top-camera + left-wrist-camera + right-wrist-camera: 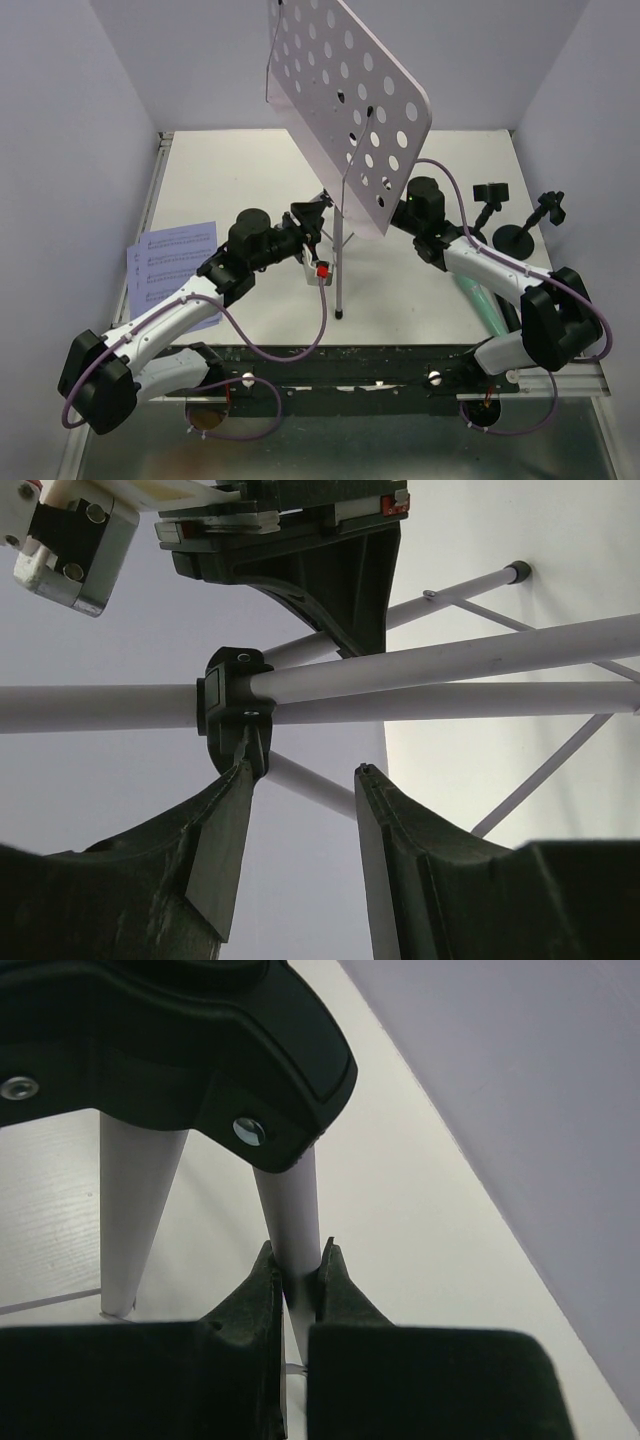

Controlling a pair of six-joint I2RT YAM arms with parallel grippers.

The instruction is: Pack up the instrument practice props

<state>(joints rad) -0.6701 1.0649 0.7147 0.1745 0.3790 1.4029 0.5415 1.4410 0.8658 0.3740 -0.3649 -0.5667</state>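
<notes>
The lilac perforated music rack (pixel 345 95) stands on its tripod mid-table, tilted. My left gripper (pixel 314 218) is open beside the tripod's pole. In the left wrist view its open jaws (pixel 305 780) sit just below the black hub (pixel 232 692) where the legs meet, touching nothing. My right gripper (pixel 298 1272) is shut on one tripod leg (pixel 290 1210); in the top view the rack's plate hides it. Sheet-music pages (pixel 170 262) lie at the left. A mint-green microphone (pixel 488 300) lies partly under my right arm. Two black mic holders (pixel 515 238) stand at the right. The black microphone is beside the mint-green one.
Pale walls close in the table on the left, back and right. A metal rail (pixel 400 362) runs along the near edge by the arm bases. The tripod's front leg foot (pixel 341 313) rests near that edge.
</notes>
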